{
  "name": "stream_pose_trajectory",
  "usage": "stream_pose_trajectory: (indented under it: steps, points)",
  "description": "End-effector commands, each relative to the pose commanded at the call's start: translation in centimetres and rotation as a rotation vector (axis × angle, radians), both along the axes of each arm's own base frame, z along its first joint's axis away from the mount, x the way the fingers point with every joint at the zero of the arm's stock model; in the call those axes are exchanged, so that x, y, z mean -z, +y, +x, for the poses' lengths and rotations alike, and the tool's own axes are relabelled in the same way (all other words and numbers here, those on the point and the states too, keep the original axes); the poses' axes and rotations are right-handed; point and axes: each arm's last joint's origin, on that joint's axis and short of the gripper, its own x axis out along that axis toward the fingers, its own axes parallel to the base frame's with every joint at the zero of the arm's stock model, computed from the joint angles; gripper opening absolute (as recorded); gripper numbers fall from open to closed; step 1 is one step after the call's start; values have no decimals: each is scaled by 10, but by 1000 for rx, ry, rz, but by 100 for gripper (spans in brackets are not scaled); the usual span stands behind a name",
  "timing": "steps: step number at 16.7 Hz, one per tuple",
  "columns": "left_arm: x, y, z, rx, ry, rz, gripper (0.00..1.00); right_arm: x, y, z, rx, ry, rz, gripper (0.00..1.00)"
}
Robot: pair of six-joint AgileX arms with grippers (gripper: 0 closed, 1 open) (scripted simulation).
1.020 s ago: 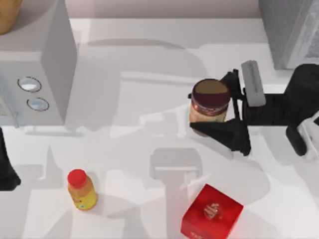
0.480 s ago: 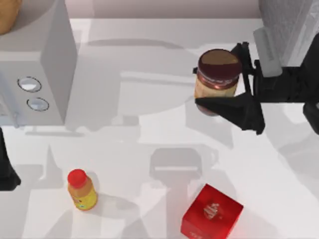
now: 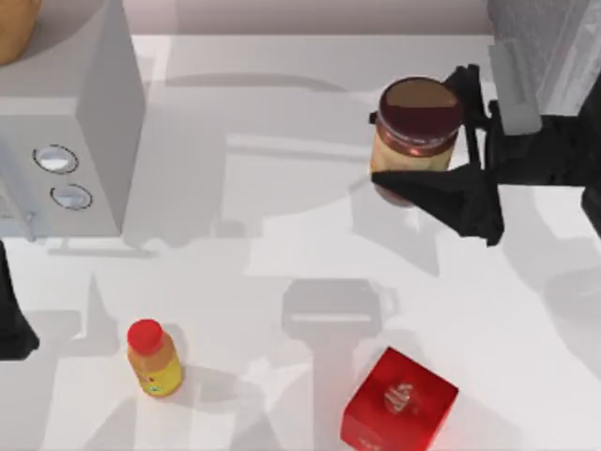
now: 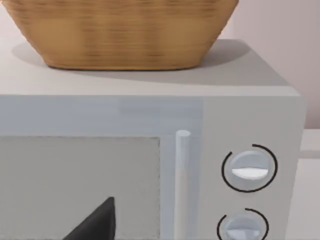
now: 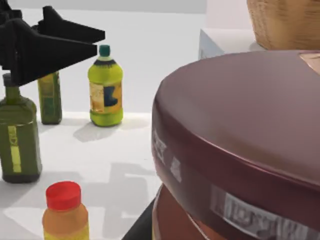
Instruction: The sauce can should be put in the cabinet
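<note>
A pale white table [image 3: 282,235] fills the top view, with a light-grey box with two round dials [image 3: 66,141] at its left and a large dark-grey speckled cabinet [image 3: 540,42] at the far right corner. The sauce can [image 3: 416,136], a squat cylindrical jar with a dark maroon-brown round lid and an orange-yellow label, sits clamped in the black two-finger right gripper [image 3: 441,141] toward the right side, near the cabinet and seemingly lifted off the table, judging by its offset shadow. In the right wrist view the maroon lid [image 5: 240,135] looms close. A small yellow bottle with a red cap [image 3: 153,359] and a red cube-shaped box [image 3: 399,401] stand well apart near the front edge. The left arm is parked at the left edge [image 3: 11,315]; its wrist camera faces the dial box under a woven basket [image 4: 120,30], and I cannot tell how its fingers stand. The jar looks rigid and moderately heavy, with a smooth, possibly slippery wall, so a grip across the body below the lid seems safest.
</note>
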Motion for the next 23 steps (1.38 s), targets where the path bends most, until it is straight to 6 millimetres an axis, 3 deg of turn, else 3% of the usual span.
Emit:
stream_pose_trajectory:
  steps: [5,8,11,14,17,20,23]
  points:
    - [0,0,0,0,0,0,100,-47,-24,-31,210,-43,13,0]
    - [0,0,0,0,0,0,100,-70,-46,-66,409,-37,15,0]
    - [0,0,0,0,0,0,100,-80,-69,-109,637,-23,14,0]
    - [0,0,0,0,0,0,100,-75,-88,-154,868,-11,15,0]
    - [0,0,0,0,0,0,100,-56,-102,-192,1085,0,18,0]
    - [0,0,0,0,0,0,100,-31,-112,-218,1275,11,22,0]
    - [0,0,0,0,0,0,100,-6,-119,-231,1421,22,26,0]
